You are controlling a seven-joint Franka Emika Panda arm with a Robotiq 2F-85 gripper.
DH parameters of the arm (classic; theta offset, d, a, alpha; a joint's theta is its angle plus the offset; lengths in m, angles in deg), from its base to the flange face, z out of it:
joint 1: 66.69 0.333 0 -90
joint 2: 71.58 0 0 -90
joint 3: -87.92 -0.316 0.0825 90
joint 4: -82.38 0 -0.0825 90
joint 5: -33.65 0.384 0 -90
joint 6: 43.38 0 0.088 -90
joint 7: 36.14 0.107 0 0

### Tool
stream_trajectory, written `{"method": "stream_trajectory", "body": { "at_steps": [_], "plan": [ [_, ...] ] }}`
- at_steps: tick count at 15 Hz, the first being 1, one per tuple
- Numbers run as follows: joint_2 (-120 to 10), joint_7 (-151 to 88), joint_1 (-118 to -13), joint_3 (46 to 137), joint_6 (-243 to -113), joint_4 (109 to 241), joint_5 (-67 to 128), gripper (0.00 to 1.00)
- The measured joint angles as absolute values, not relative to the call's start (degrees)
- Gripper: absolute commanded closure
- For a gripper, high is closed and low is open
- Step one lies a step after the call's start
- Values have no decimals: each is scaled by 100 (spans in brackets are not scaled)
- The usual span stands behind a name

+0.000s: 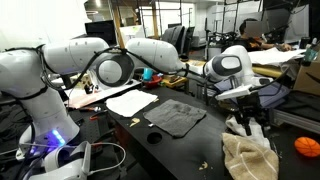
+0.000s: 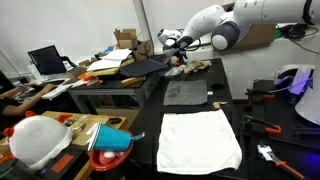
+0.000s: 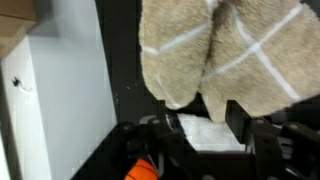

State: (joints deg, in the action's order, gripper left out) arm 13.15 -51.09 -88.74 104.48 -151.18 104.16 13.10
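My gripper [image 1: 244, 116] hangs at the far end of the black table [image 1: 200, 140], just beside a crumpled beige towel [image 1: 250, 155]. It shows in both exterior views, and the gripper [image 2: 184, 57] sits over a white cloth beside the towel [image 2: 196, 67]. In the wrist view the beige towel with white stripes [image 3: 215, 50] fills the top. My two dark fingers [image 3: 203, 125] stand wide apart below it, with nothing clamped between them. The gripper is open.
A dark grey cloth [image 1: 175, 117] [image 2: 185, 93] lies mid-table, and a white cloth [image 1: 130, 102] [image 2: 200, 140] lies beyond it. An orange ball [image 1: 306, 147] [image 3: 143, 170] lies on the table. A monitor [image 2: 45, 62] and clutter stand on the side desk.
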Motion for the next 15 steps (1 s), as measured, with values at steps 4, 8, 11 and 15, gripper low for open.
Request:
{"method": "stream_trajectory", "body": {
  "at_steps": [4, 8, 11, 15],
  "plan": [
    [1301, -6015, -8642, 9918, -15063, 10374, 1734, 0],
    [1321, -6976, -8546, 9478, -14656, 10413, 2033, 0],
    [1331, -7752, -8554, 9339, -14063, 10408, 2141, 0],
    [1263, -8694, -8609, 9423, -13082, 10381, 2126, 0]
  ]
}}
